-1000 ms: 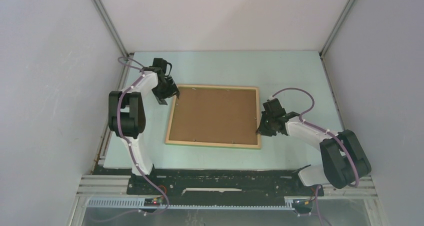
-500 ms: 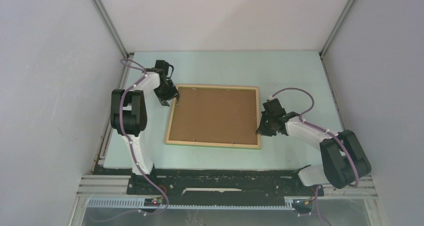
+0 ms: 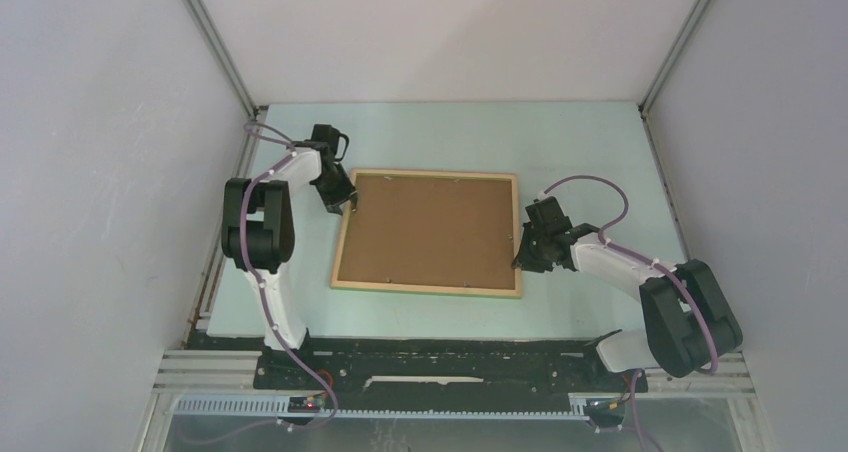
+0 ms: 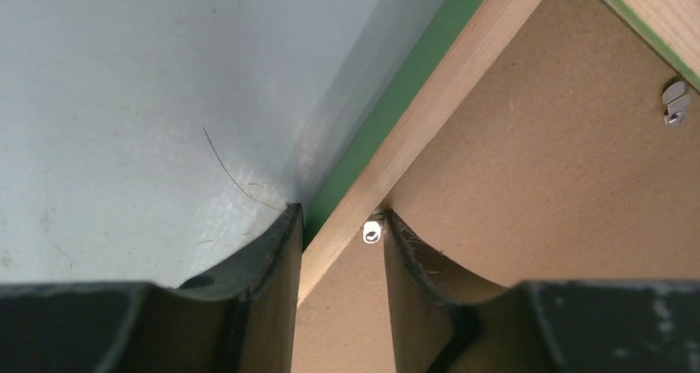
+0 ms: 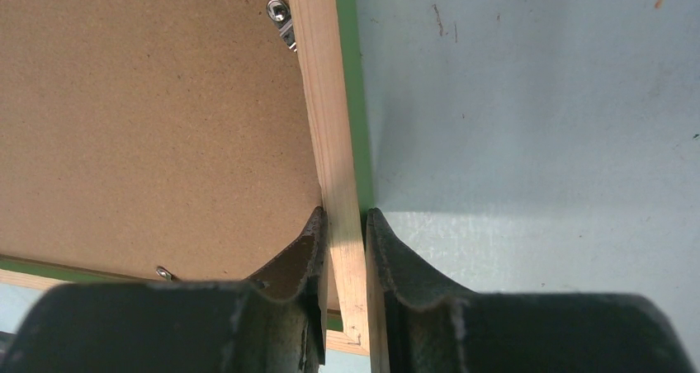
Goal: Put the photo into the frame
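The frame (image 3: 428, 288) lies flat on the table with its light wood face up. The photo (image 3: 430, 230) sits inside it, brown board back up; its printed side is hidden. My left gripper (image 3: 344, 200) is at the frame's far left corner. In the left wrist view it (image 4: 340, 218) is open and straddles the wood rail (image 4: 446, 84), with one fingertip (image 4: 394, 228) beside a small metal tab (image 4: 372, 233) on the board (image 4: 561, 183). My right gripper (image 3: 522, 252) is shut on the frame's right rail; in the right wrist view its jaws (image 5: 344, 216) pinch the rail (image 5: 323, 101).
The pale green table (image 3: 580, 142) is boxed in by white walls on the left, back and right. Metal retaining tabs show on the board (image 4: 675, 102) (image 5: 282, 18). Both arm bases stand at the near edge.
My left gripper has come down a little at the frame's far left corner. The right gripper and the frame have not moved.
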`<state>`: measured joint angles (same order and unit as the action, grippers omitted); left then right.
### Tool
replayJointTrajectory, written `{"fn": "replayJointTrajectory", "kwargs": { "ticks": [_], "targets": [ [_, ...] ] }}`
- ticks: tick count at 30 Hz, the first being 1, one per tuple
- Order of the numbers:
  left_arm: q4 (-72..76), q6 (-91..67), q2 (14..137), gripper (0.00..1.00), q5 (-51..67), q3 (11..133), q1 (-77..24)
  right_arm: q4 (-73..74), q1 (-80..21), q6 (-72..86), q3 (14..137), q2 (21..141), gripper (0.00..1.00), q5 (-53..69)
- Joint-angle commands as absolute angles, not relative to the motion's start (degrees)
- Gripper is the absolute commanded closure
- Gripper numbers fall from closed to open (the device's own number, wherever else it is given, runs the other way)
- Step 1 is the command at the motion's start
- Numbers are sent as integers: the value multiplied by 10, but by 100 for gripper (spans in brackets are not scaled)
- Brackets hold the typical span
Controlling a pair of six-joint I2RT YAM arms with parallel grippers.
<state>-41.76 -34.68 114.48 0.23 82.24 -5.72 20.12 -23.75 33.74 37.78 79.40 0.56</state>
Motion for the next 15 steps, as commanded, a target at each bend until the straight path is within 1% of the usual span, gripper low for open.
{"fn": "replayJointTrajectory", "kwargs": {
  "ticks": [1, 7, 9, 10, 13, 15],
  "targets": [
    [-413, -361, 1145, 66, 36, 802, -50, 201, -238, 340, 362, 806, 84, -13],
    [-399, -369, 1137, 85, 43, 788, -46, 200, -238, 340, 362, 807, 84, -13],
    [-399, -369, 1134, 95, 43, 787, -44, 201, -239, 340, 362, 808, 84, -13],
    [-399, -367, 1131, 97, 44, 786, -43, 200, -240, 339, 362, 808, 84, -13],
    [-394, -359, 1117, 99, 43, 784, -41, 201, -240, 340, 363, 809, 84, -15],
    [-391, -351, 1108, 96, 49, 785, -40, 203, -239, 340, 363, 808, 84, -16]
  ]
}}
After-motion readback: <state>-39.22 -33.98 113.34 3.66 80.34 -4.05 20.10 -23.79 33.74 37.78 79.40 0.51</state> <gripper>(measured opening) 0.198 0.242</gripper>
